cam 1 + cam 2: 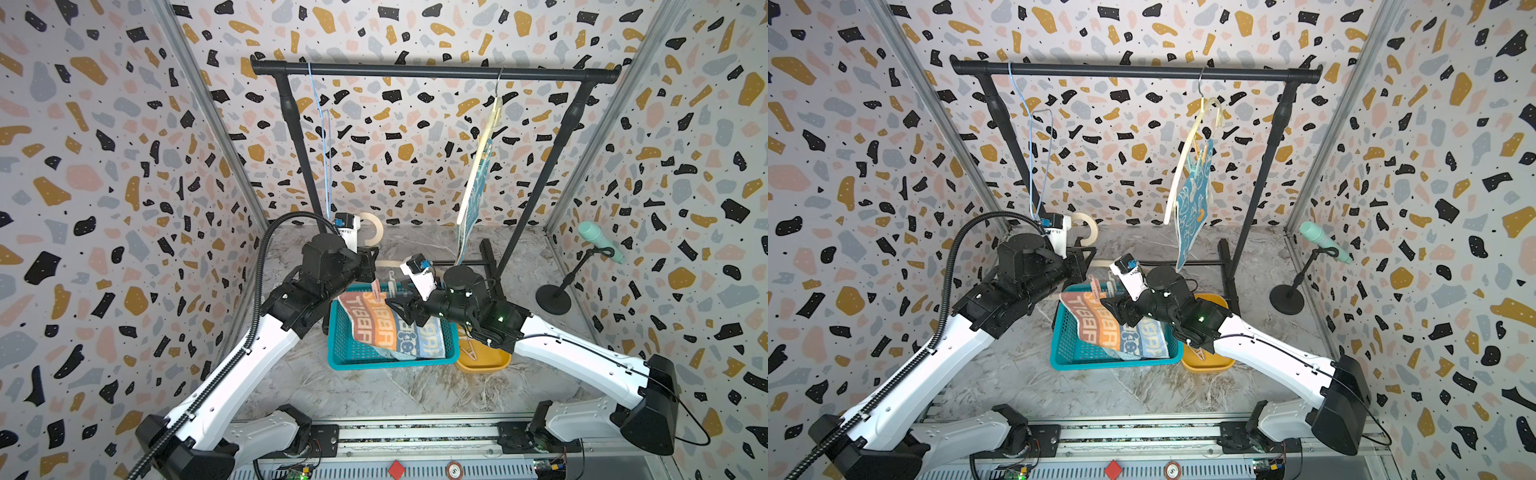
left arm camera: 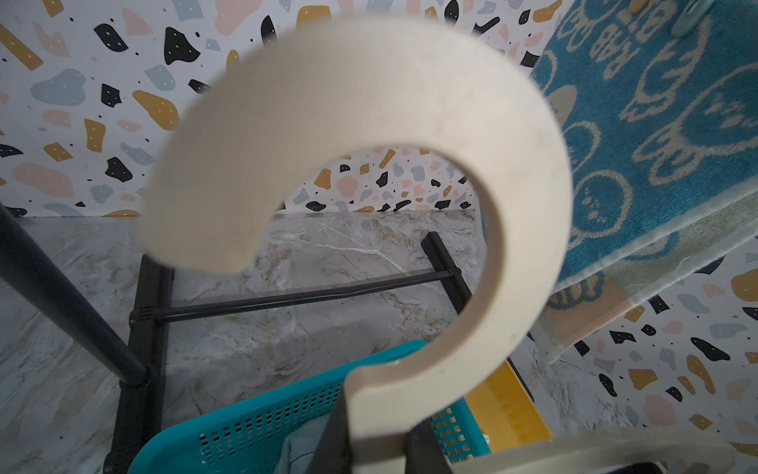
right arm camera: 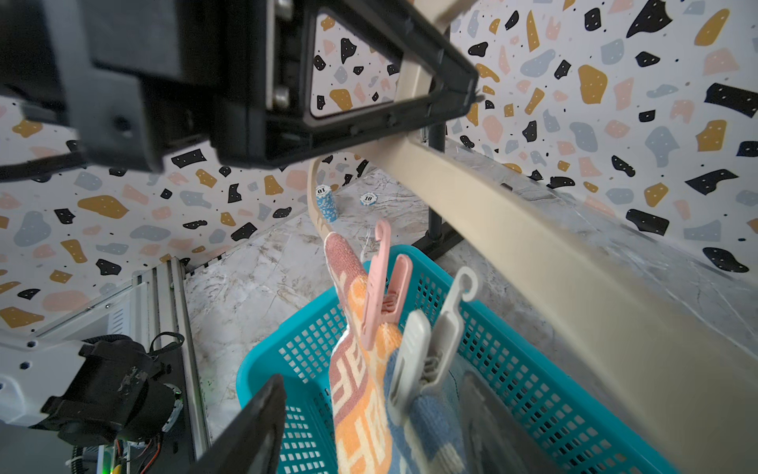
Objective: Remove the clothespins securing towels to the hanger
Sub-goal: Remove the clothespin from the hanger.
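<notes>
Light was bright, even, diffuse, coming from above. Soft shadows lay on marble floor (image 1: 374, 390) beside teal basket (image 1: 345, 353) and on wall behind rack bar (image 1: 432, 71). Both top views bent at edges: bar bowed, wall frames leaned. Left wrist view: cream hanger (image 2: 369, 123) sat near lens, soft, out of focus; rabbit towel (image 2: 676, 143) sharper. Right wrist view: hanger smeared by blur; pink clothespin (image 3: 383, 287) and white clothespin (image 3: 430, 340) were fairly crisp.

Right of centre in a top view, the right arm (image 1: 582, 353) is covering part of the yellow tray (image 1: 484, 362).
</notes>
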### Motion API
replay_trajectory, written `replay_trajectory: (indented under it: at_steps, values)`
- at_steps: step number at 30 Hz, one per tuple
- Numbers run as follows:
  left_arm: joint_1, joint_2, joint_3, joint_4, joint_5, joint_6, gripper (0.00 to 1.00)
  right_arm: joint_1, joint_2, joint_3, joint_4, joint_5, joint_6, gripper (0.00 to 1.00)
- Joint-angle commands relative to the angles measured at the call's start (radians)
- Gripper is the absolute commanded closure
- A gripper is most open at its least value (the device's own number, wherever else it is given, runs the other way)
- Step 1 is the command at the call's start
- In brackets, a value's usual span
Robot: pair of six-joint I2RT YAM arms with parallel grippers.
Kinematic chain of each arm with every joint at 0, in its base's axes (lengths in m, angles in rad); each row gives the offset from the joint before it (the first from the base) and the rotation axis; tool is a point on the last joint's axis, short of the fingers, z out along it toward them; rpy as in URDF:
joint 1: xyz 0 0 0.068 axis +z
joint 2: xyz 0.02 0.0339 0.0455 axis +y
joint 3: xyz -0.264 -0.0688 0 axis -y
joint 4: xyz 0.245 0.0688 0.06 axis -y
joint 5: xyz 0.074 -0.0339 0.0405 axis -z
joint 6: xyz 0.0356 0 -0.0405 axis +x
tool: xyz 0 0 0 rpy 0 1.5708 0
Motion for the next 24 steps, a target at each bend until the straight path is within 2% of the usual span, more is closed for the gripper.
replay_trajectory:
  at_steps: [1, 24]
  values:
    - [-0.010, -0.002, 0.050, 0.033, 0.007, -0.014, 1.00, 0.006, 0.000, 0.045, -0.026, 0.035, -0.005, 0.32]
    - [-0.033, 0.012, 0.051, 0.055, 0.006, -0.039, 1.00, 0.007, 0.066, 0.114, -0.089, 0.097, -0.015, 0.32]
